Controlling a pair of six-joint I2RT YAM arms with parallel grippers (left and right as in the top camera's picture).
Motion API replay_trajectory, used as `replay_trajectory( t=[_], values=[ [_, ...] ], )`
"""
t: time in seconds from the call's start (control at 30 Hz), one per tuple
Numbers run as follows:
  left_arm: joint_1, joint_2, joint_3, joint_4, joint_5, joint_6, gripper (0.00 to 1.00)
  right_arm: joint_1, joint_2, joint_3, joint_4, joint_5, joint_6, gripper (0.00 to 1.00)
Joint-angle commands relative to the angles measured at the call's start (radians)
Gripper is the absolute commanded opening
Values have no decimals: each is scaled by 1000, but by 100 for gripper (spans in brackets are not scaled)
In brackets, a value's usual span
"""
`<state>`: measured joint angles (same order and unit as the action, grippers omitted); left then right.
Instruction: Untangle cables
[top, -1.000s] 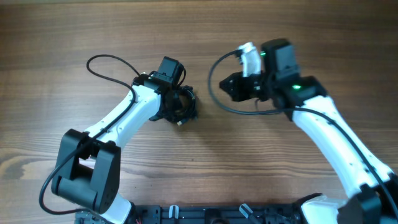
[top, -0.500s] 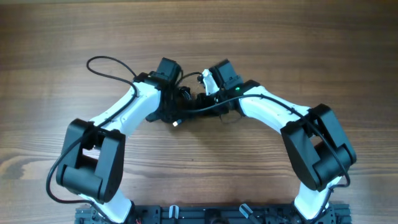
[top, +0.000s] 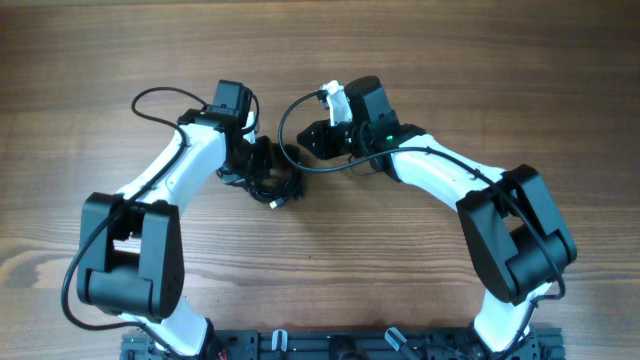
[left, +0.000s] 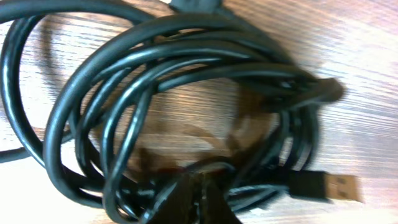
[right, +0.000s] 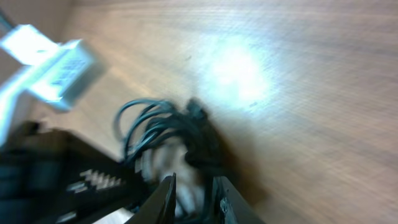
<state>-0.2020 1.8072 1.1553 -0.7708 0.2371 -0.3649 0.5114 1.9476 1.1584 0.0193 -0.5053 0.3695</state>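
The cables (top: 276, 183) lie as a small black coil on the wooden table between my two arms. In the left wrist view the cables (left: 186, 59) fill the frame as overlapping loops, and a metal-tipped plug (left: 326, 186) pokes out at the lower right. My left gripper (top: 262, 165) sits on the coil's left side. Its jaws (left: 199, 190) are pressed together at the coil's near edge, with strands at the tips. My right gripper (top: 312, 140) hovers just to the upper right of the coil. Its jaws (right: 193, 196) stand a narrow gap apart, pointing at the blurred cables (right: 168, 130).
A thick black wire of the right arm loops out (top: 285, 125) above the coil. The left arm's own wire arcs at the far left (top: 150, 100). The left arm's dark body (right: 62, 174) is close beside my right gripper. A dark rack (top: 330, 345) runs along the front edge.
The right arm swung in from the right to the coil and its jaws parted slightly. The left gripper turned a little, almost in place.
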Motion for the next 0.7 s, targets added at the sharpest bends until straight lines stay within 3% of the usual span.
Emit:
replay_trajectory(
  t=[0.0,0.07,0.17,0.3,0.43,0.53,0.67],
  values=[
    [32,-47,36,-9,63,-40,10,2,11,12,25,132,-144,24],
    [29,-45,36,-45,63,-40,11,5,13,12,22,131,-145,33],
    [30,-43,36,-91,8,-67,13,27,44,12,22,101,-86,34],
    [29,-43,19,-77,-141,-123,12,78,82,12,-101,-128,140,33],
    [31,-42,-6,-6,-239,-123,16,177,82,12,-281,-151,139,25],
    [31,-40,-7,1,-240,-122,17,247,82,12,-319,-151,156,21],
    [35,-40,-7,-6,-314,-122,18,236,44,19,-320,-322,166,27]
  ],
)
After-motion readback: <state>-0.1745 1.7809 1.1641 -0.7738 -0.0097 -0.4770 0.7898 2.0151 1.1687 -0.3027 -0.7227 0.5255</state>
